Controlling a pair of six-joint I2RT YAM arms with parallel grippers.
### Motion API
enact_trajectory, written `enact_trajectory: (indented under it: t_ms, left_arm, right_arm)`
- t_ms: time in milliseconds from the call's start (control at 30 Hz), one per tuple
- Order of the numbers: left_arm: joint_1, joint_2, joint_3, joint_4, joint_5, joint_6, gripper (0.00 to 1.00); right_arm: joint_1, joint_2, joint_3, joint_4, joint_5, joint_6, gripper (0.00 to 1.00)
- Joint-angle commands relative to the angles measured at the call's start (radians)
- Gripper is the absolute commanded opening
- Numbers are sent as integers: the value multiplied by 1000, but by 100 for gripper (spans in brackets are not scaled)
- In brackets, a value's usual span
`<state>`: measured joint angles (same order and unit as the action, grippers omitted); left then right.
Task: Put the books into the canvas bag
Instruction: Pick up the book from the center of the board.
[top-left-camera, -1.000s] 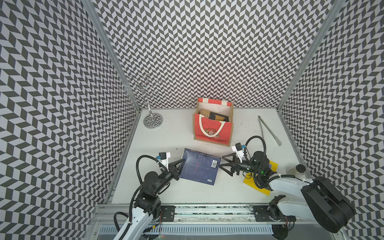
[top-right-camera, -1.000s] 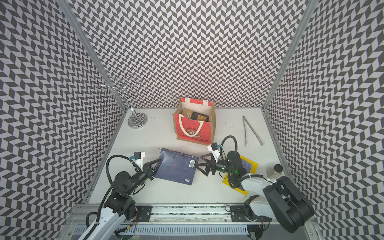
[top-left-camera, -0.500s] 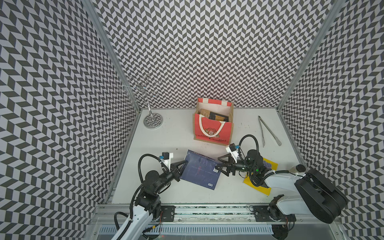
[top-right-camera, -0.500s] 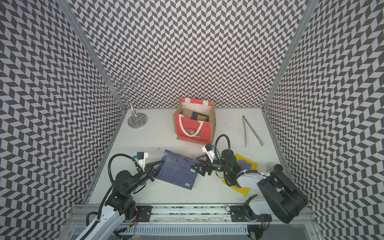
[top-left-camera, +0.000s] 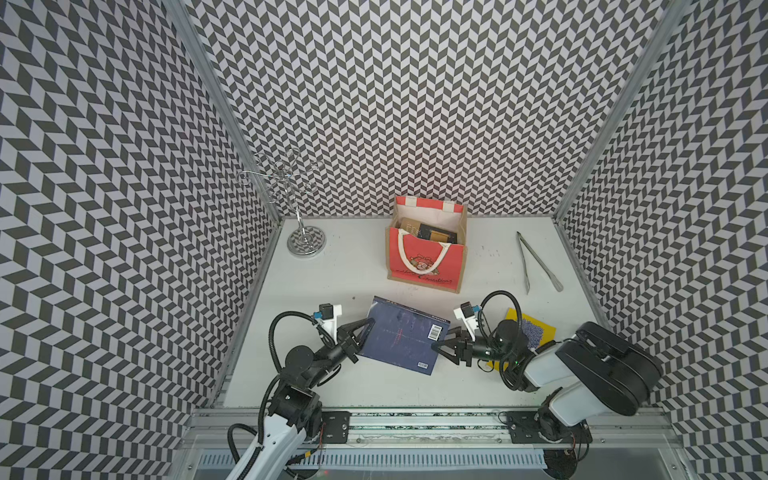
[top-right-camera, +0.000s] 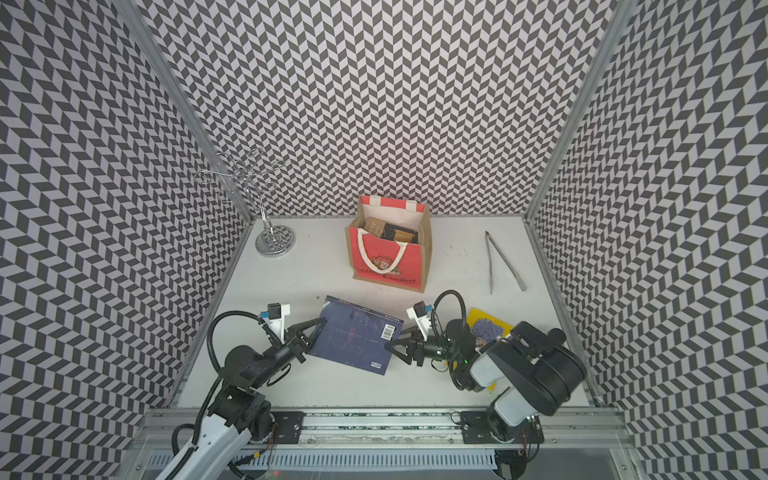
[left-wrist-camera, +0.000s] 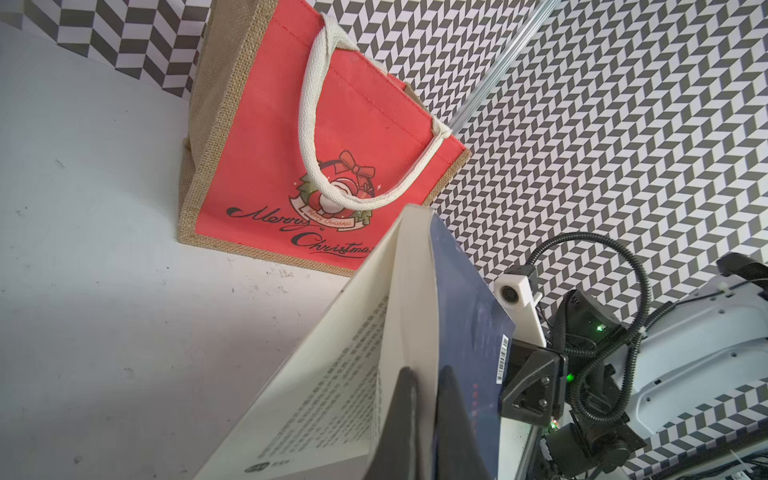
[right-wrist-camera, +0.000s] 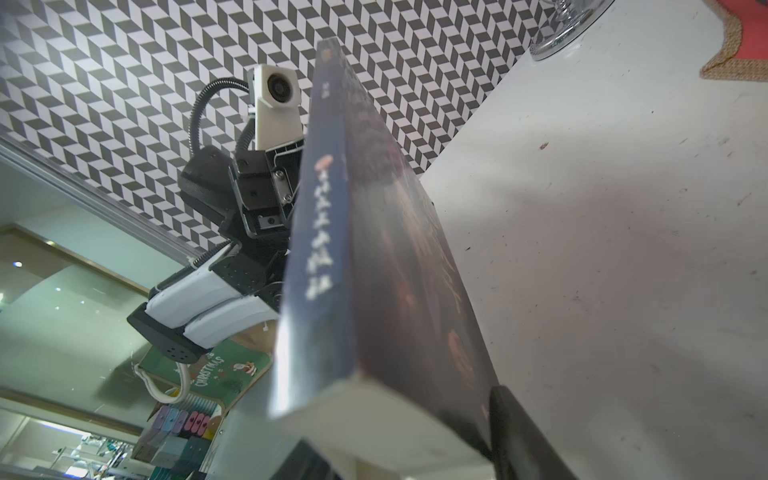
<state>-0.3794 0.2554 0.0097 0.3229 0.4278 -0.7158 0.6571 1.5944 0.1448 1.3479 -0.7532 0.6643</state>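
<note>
Right gripper (top-left-camera: 438, 347) has come in from 3 o'clock since a second ago and its jaws have narrowed. They now straddle the 3 o'clock edge of the navy book (top-left-camera: 401, 338). Right wrist view: one finger (right-wrist-camera: 523, 436) sits against the cover, but I can't tell if the grip is fully clamped. The book has also swung a bit and is tilted, off flat.

Left gripper (top-left-camera: 365, 328) is pinched tight on the book's 9 o'clock edge. Left wrist view: fingers (left-wrist-camera: 405, 419) are together on the cover plus some pages, the rest fanning loose.

The book is held up above the table at 6 o'clock, between both arms. Canvas bag (top-left-camera: 428, 257) stands upright at 12 o'clock, with books (top-left-camera: 432, 232) already inside. Yellow book (top-left-camera: 547, 333) lies flat at 4 o'clock, partly under the right arm. Tongs (top-left-camera: 536, 259) are at 2 o'clock, wire stand (top-left-camera: 305, 241) at 10 o'clock.
</note>
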Motion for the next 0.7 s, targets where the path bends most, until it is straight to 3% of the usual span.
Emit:
enact_trajectory:
  t_ms: [0, 100, 200, 300, 333, 367, 467, 533, 600, 667]
  left_arm:
    - [2, -25, -99, 105, -31, -33, 0]
    - [2, -37, -85, 66, -36, -23, 0]
    - [4, -57, -74, 32, -44, -14, 20]
    - [8, -73, -62, 4, -65, -10, 76]
    - [10, -74, -51, -14, -75, -6, 89]
    - [14, -74, -39, -30, -85, 1, 95]
    - [21, -64, 5, -68, -95, 43, 100]
    - [33, -47, 46, -113, -112, 72, 100]
    - [47, -28, 88, -156, -128, 92, 100]
    - [61, -15, 108, -163, -127, 94, 100]
  right_arm:
    - [18, 72, 5, 359, -7, 165, 37]
    - [18, 114, 6, 509, -18, 261, 23]
    - [19, 98, 11, 533, -24, 304, 16]
    - [11, 32, 32, 463, -43, 321, 8]
    - [9, -5, 54, 394, -59, 314, 6]
    - [8, -40, 68, 329, -67, 299, 5]
    - [6, -191, 188, -35, -64, 185, 1]
    - [4, -303, 312, -421, -17, 47, 0]
    - [-2, -366, 464, -781, 53, -92, 0]
    - [-22, -379, 600, -999, 90, -178, 0]
